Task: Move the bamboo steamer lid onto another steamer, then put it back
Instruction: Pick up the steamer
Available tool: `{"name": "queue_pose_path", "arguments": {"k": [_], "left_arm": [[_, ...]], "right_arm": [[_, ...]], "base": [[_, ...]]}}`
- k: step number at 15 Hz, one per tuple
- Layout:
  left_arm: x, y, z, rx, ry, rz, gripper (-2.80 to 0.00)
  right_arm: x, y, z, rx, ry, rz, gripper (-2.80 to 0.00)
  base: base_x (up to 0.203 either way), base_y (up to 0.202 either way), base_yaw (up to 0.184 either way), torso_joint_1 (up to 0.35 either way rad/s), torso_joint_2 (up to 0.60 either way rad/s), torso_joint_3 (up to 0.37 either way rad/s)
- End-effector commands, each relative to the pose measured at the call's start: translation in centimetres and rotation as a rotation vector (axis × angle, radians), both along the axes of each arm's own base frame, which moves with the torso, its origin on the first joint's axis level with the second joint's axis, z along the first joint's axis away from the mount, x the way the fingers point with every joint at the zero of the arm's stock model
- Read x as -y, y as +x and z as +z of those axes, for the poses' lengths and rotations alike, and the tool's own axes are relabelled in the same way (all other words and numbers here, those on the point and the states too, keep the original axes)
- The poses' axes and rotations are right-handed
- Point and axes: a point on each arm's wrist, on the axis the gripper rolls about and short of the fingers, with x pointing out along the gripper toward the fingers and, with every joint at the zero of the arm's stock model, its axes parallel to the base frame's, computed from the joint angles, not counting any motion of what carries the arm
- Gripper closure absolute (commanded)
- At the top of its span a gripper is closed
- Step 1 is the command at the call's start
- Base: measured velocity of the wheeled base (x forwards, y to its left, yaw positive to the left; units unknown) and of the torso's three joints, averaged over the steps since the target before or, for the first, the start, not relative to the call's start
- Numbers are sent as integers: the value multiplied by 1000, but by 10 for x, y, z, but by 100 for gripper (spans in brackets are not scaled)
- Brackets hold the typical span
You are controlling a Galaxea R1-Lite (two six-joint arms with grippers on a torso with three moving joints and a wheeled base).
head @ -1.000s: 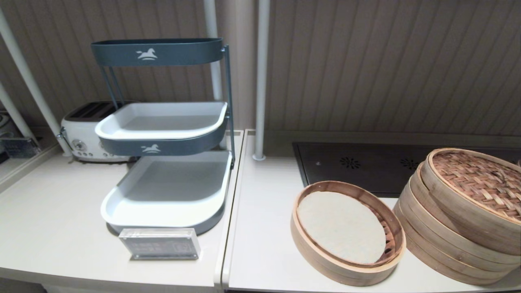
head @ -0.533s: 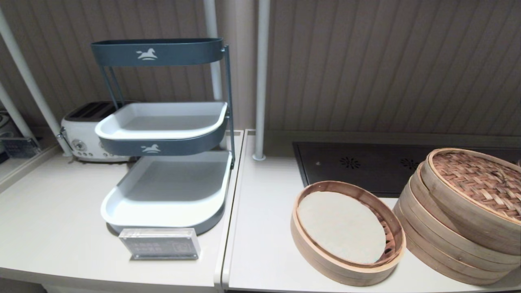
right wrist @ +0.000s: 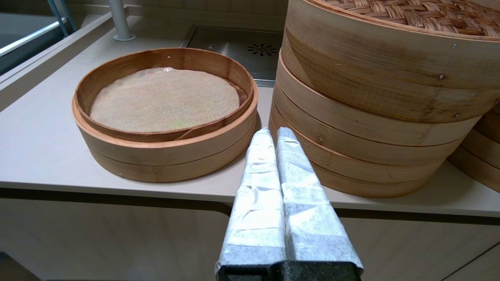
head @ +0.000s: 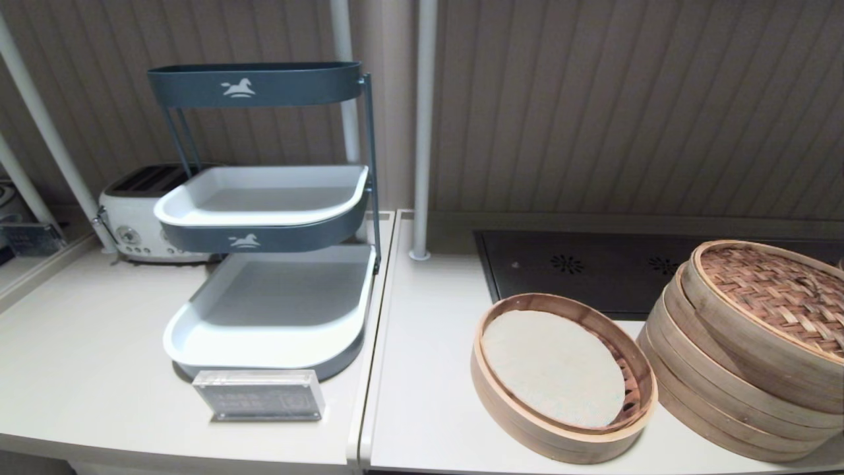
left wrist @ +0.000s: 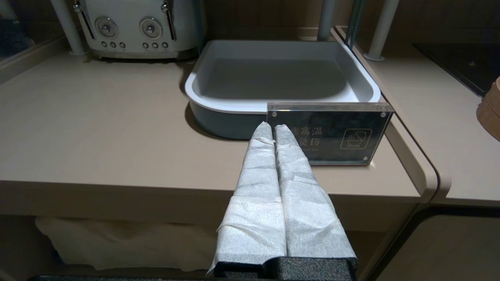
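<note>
A woven reddish-brown bamboo steamer lid point(head: 778, 297) with a pale rim point(right wrist: 390, 70) lies on top of the taller steamer point(head: 712, 389) at the counter's right, shifted slightly off the rings point(right wrist: 351, 156) below. No second woven lid shows. To its left, the low basket point(head: 560, 439) with a pale round liner point(head: 554, 366) stands uncovered. My right gripper point(right wrist: 272, 132) is shut and empty, held before the counter's front edge, pointing at the gap between basket and stack. My left gripper point(left wrist: 272, 127) is shut and empty, parked low in front of the left counter. Neither arm shows in the head view.
A three-tier grey rack point(head: 264, 218) and a white toaster point(head: 132, 218) stand on the left counter, with an acrylic sign point(head: 260, 394) near its front edge. A dark cooktop point(head: 593, 267) lies behind the steamers. Another bamboo steamer point(right wrist: 482, 156) peeks in beside the stack.
</note>
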Motion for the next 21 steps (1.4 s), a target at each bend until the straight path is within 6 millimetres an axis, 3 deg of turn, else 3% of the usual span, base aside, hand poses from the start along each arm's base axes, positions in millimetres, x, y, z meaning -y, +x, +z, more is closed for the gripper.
{"name": "queue_pose_path", "arguments": {"k": [1,10,12,15,21], "left_arm": [[0,2,-8,-25,0,0,0],[0,2,-8,-25,0,0,0],[0,2,-8,-25,0,-1,0],[0,2,-8,-25,0,0,0],[0,2,-8,-25,0,0,0]], "right_arm": [[0,2,-6,-25,0,0,0],[0,-2,-2,-87,-23,6,0],[0,-8,31,-60,-30,20,0],[0,1,76,-114,-33,27,0],[1,63,199,-220,2,12,0]], "base": [[0,0,0,0,0,0],[0,0,0,0,0,0],[0,0,0,0,0,0],[0,0,0,0,0,0],[0,0,0,0,0,0]]}}
